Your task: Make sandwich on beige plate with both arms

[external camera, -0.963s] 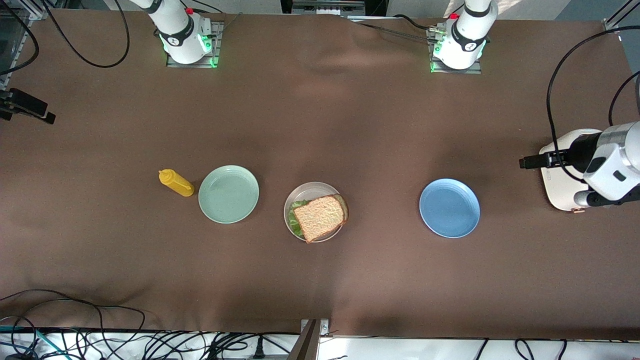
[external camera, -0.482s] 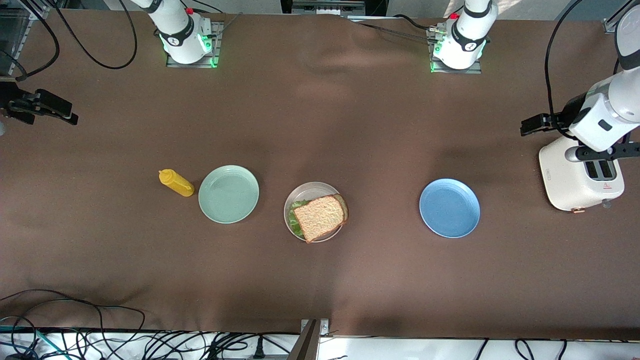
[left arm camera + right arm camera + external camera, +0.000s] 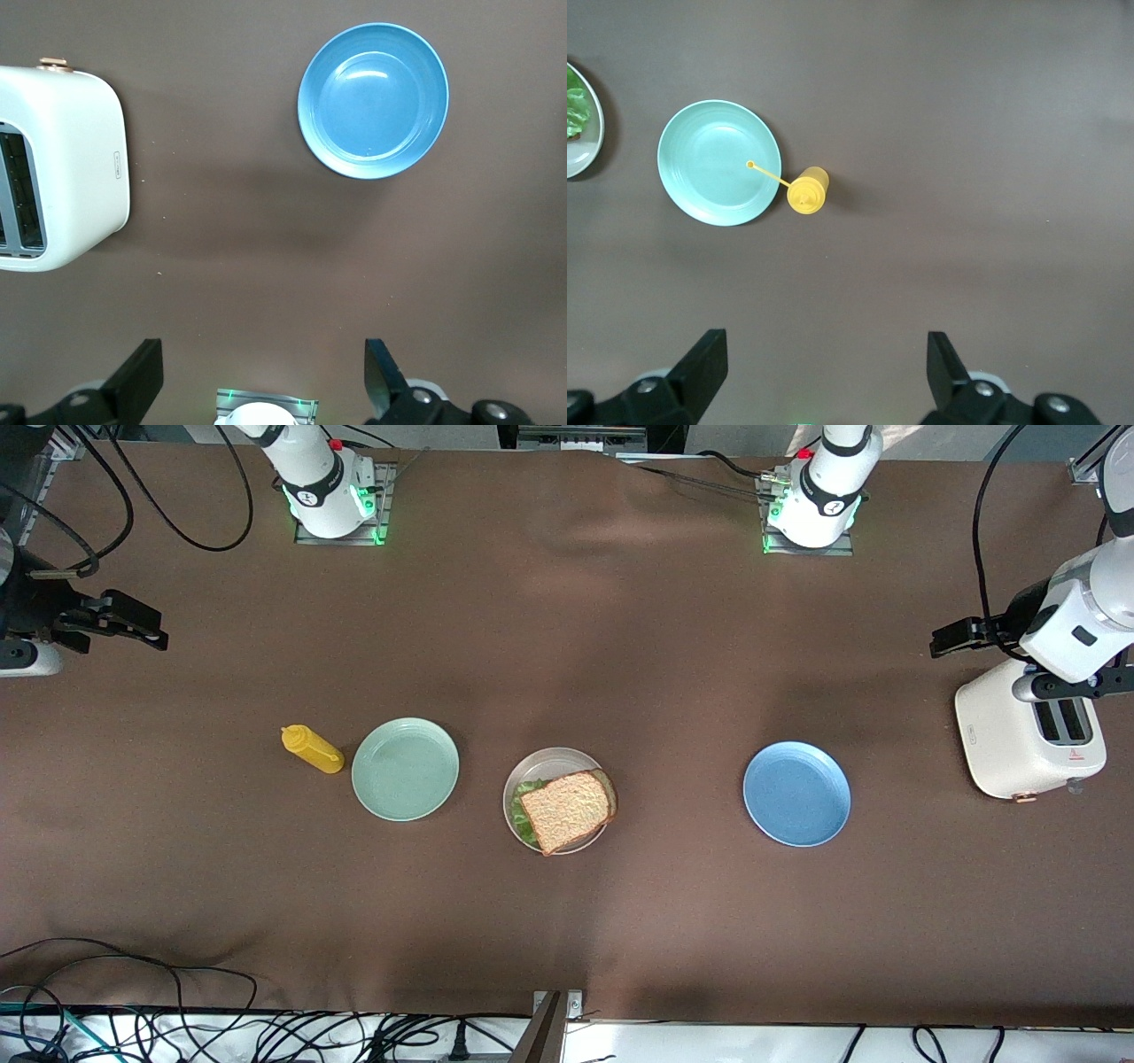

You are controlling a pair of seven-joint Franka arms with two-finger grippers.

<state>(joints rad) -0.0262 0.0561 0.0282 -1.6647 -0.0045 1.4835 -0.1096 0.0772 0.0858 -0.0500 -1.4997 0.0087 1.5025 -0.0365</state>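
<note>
We see a long table [image 3: 567, 921] covered in a wrinkled dark brown cloth. Four items stand on it in a row, and a fifth sits at one end. Starting toward the right gripper's [image 3: 133, 624] end, these are a yellow plastic squeeze bottle [image 3: 312, 749], a round mint green plate [image 3: 405, 769], a round beige plate [image 3: 532, 769] and a round blue plate [image 3: 796, 794]. A white two-slot toaster [image 3: 1019, 740] stands just below the left gripper [image 3: 952, 638].

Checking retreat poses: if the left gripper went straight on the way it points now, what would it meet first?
Probably bare brown tablecloth: the open left gripper points down between the toaster and blue plate, though depth is unclear.
</note>
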